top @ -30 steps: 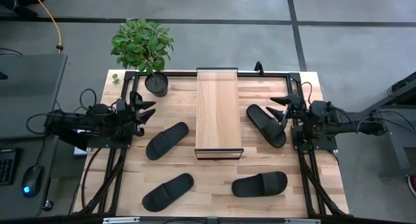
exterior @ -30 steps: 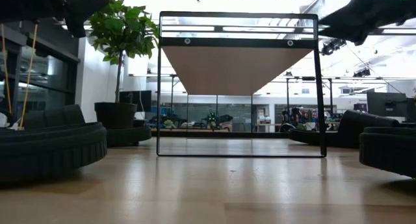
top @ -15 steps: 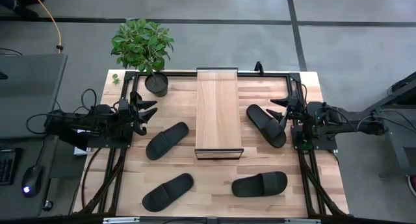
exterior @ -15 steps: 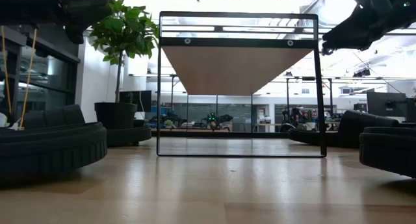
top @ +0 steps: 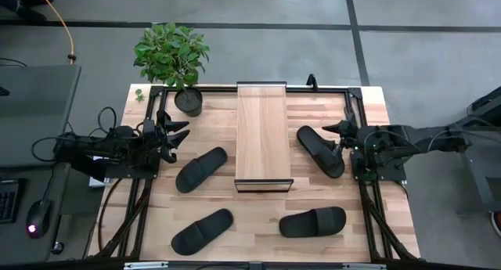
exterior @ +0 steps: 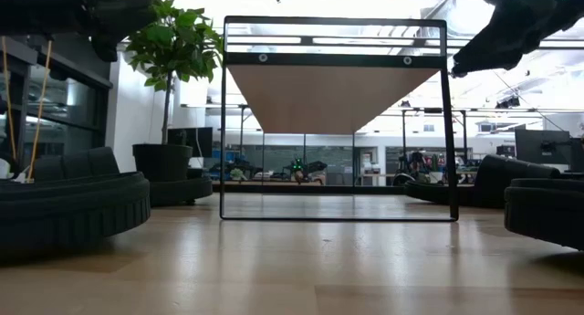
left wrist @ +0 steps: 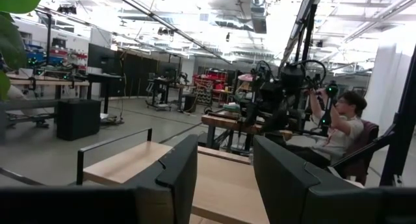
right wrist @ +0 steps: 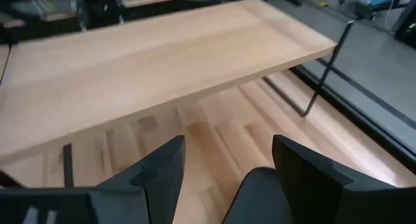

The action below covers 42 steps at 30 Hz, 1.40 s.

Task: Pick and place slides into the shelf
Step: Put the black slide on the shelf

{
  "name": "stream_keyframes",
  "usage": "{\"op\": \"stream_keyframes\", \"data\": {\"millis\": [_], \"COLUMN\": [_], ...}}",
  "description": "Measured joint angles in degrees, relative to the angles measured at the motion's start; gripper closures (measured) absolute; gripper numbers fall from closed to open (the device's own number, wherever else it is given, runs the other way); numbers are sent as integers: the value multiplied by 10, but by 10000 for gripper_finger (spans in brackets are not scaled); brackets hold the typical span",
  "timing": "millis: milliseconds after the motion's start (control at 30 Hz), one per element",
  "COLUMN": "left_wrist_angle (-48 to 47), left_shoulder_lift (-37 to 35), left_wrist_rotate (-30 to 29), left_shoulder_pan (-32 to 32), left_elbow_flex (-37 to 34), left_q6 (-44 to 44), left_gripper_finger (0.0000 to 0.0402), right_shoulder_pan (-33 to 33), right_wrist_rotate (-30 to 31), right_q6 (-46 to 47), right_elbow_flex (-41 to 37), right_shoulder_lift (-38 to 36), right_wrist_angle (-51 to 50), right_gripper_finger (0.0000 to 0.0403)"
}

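Observation:
Four black slides [top: 319, 150] lie sole-down on the table: left of the shelf [top: 201, 169], near left [top: 203, 230], near right [top: 313, 221] and right of the shelf. The shelf [top: 264, 135] stands at the table's middle on its dark frame [exterior: 333, 123], its plank top bare. My right gripper [top: 331, 135] hangs open in the air over the right slide's far part; its wrist view shows the open fingers [right wrist: 224, 178], the slide [right wrist: 260, 195] below and the shelf plank [right wrist: 162, 62]. My left gripper [top: 178, 135] waits open at the left edge, facing the shelf [left wrist: 130, 162].
A potted plant [top: 186, 98] stands at the table's far left corner, near my left gripper. The table has a dark frame along its edges [top: 368, 188]. Bare wood shows in front of the shelf [top: 262, 211]. A person [left wrist: 341, 126] sits beyond the table's right side.
My right gripper has moved lower, over the right slide, and has tipped its fingers downward. It has stayed open. The slides and the shelf have not moved.

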Motion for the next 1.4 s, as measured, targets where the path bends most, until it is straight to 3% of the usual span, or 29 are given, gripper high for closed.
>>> {"op": "stream_keyframes", "data": {"millis": [133,767,1100,1400], "left_wrist_angle": [0,0,-4,-4], "left_shoulder_lift": [0,0,0,0], "left_wrist_rotate": [0,0,0,0], "left_shoulder_pan": [0,0,0,0], "left_elbow_flex": [0,0,0,0], "left_q6": [0,2,2,2], "left_gripper_finger": [268,268,268,268], "right_shoulder_pan": [34,166,199,229], "right_wrist_rotate": [30,-9,-52,-58], "right_q6": [50,301,383,322], "right_elbow_flex": [36,131,131,131], "right_shoulder_lift": [56,254,308,320], "right_wrist_angle": [-47,-194,-180,-65], "right_gripper_finger": [181,181,181,181]}}
